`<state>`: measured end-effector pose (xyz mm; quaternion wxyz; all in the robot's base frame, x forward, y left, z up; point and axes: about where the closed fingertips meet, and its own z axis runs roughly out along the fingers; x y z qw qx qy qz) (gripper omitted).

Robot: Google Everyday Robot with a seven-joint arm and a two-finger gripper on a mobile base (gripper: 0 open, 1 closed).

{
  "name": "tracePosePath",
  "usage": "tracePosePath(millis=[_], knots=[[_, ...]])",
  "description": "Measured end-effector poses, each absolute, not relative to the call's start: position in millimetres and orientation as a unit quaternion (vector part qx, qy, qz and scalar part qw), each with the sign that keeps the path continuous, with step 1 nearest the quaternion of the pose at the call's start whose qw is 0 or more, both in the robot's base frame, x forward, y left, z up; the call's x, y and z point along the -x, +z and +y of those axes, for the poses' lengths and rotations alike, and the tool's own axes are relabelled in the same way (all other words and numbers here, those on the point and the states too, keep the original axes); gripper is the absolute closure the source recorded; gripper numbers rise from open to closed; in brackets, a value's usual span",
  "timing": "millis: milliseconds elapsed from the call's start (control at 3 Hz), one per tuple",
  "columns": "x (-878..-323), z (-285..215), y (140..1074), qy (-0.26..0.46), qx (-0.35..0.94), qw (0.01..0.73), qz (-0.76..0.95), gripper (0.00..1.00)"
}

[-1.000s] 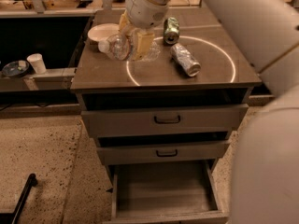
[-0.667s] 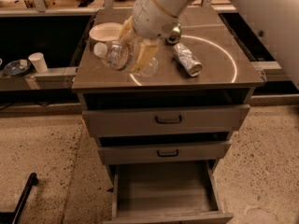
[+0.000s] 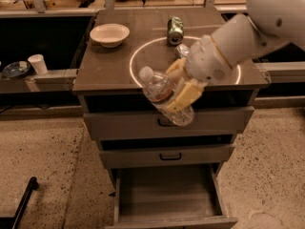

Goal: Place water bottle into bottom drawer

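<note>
My gripper [image 3: 178, 84] is shut on the water bottle [image 3: 162, 97], a clear crinkly plastic bottle with a white cap pointing up-left. It hangs tilted in the air at the cabinet's front edge, just above the height of its top. The bottom drawer [image 3: 169, 193] is pulled open below, a wide shallow tray with a bare inside. My white arm [image 3: 248, 32] reaches in from the upper right.
On the cabinet top [image 3: 109, 66] stand a cream bowl [image 3: 109, 34], a green can [image 3: 175, 28] and a crushed silver can [image 3: 181, 50] partly behind my gripper. Two upper drawers with black handles [image 3: 170, 155] are shut. A white cup [image 3: 37, 63] sits on the left shelf.
My gripper has carried the water bottle off the cabinet top, forward and slightly down to the front edge.
</note>
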<state>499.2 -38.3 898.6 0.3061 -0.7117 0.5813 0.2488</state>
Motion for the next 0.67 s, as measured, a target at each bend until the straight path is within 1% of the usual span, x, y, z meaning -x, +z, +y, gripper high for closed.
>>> tracePosePath(millis=[333, 667], knots=[[-496.0, -103.9, 820.1, 0.292, 0.633, 0.307, 0.648, 1.0], [-496.0, -103.9, 820.1, 0.292, 0.633, 0.307, 0.648, 1.0]])
